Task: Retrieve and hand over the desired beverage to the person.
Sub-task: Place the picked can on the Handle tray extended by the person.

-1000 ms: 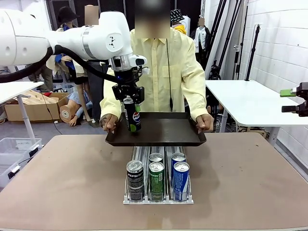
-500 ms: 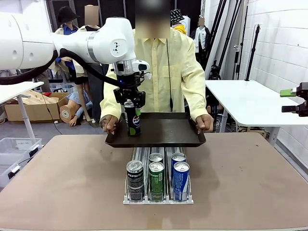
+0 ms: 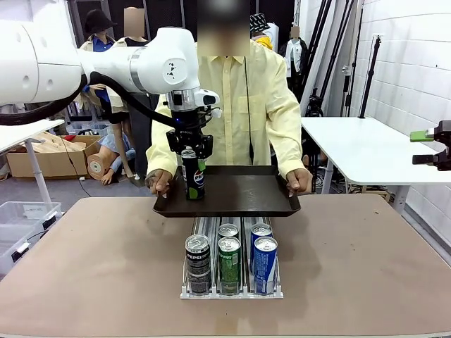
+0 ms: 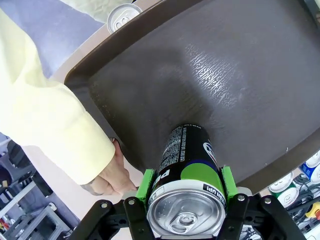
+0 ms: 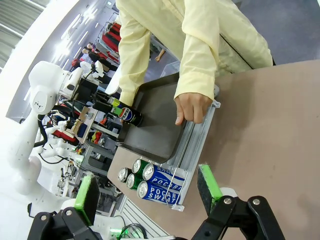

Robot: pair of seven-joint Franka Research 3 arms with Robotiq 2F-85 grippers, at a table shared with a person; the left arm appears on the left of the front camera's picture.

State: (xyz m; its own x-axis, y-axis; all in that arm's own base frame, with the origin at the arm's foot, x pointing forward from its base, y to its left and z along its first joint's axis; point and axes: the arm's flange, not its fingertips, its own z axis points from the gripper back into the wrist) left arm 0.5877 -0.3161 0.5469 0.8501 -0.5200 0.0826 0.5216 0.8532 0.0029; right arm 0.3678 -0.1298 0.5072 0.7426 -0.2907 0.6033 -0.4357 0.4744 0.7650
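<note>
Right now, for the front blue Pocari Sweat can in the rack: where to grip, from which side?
Upper wall just under the rim, straight down from above. The Pocari Sweat can stands upright at the front of the rack's right lane; a green can crowds its left and another blue can sits behind, so the top is the open way in. Fingers left and right, probably.
</note>
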